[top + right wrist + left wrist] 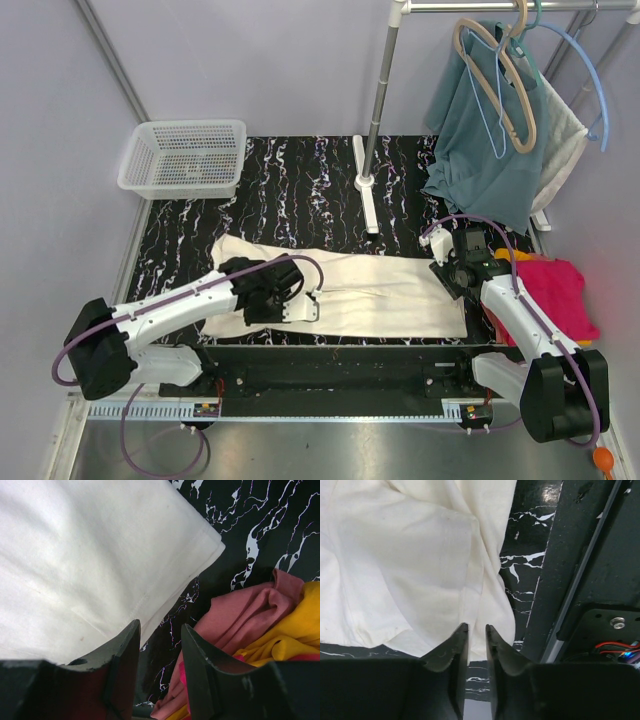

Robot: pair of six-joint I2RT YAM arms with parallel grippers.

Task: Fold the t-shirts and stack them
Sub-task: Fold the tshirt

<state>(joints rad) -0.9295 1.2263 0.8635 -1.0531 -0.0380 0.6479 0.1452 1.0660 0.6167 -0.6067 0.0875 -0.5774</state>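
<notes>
Top external view: cream t-shirt point(370, 285) spread as a long band across the dark marbled table point(300, 180), apparently folded lengthwise, with creases near the middle. Left gripper point(305, 308) low over its near-left edge; right gripper point(446, 266) at its right end, between that end and the small pile of pink t-shirt point(555, 285) and orange t-shirt point(510, 256) by the table's right side. Left wrist view: fingers point(454, 650) parted by only a narrow slit, nothing pinched between them, the cream hem lying just beyond and under the tips. Right wrist view: fingers point(120, 655) further apart, also holding nothing, hovering over the bare strip of table between the cream corner and the pink folds. Seems a pause between folds, with the crosswise fold and the stacking not yet done. Plenty to go wrong from here. With so slim a gap on the left, easy to snag the loose hem layer on lifting away and drag the fold open. Likely to catch only the top layer if closing again there, leaving the lower layer behind and skewing the next fold. On the right, little room to spare: risks nipping pink cloth instead of the cream corner if reaching slightly off toward the pile, or shoving the pile toward the table's edge. Uneven pulls from the two ends apt to twist the band and wrinkle it.
</notes>
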